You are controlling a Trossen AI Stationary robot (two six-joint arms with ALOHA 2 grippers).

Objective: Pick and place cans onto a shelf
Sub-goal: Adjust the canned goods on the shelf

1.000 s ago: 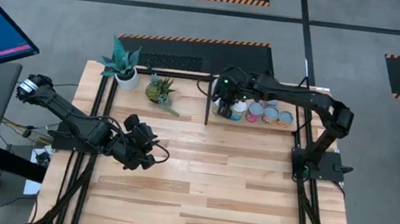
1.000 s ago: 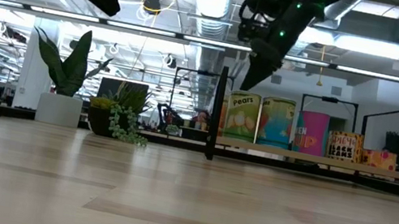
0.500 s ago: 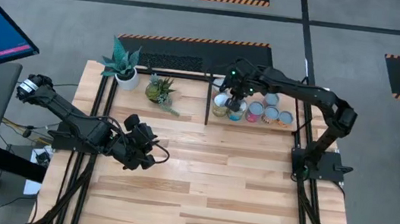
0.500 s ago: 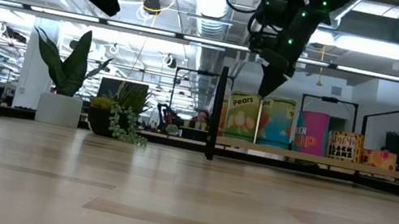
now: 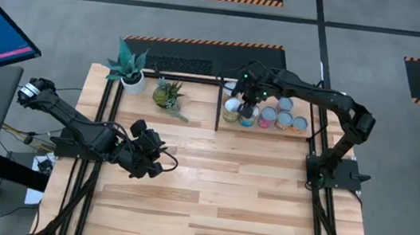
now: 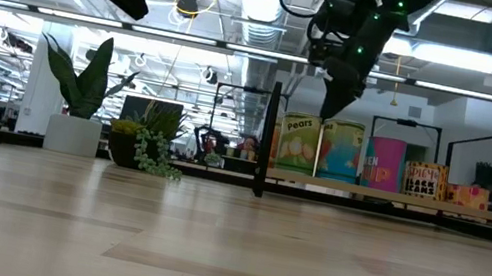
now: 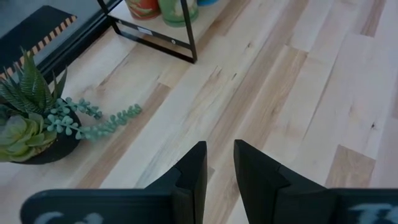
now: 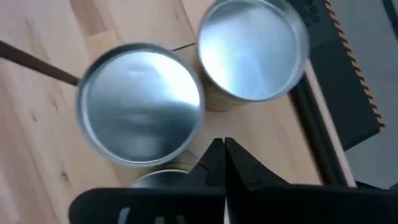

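High view: the right gripper (image 5: 249, 98), fingers pressed together and holding nothing, hangs above the cans (image 5: 262, 116) lined up inside the black-framed shelf (image 5: 219, 103) at the table's far edge. From table height a "Pears" can (image 6: 297, 144) stands leftmost in that row, with a blue-labelled can (image 6: 340, 151) just beside it. The left gripper (image 5: 149, 158) hovers over bare wood (image 5: 216, 198) well apart from the shelf, fingers (image 7: 189, 177) narrowly parted around nothing. Two potted plants (image 5: 150, 80) sit left of the shelf.

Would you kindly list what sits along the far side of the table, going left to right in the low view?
White-potted plant → dark-potted trailing plant → black shelf post → Pears can → blue can → pink can → brown-labelled can.
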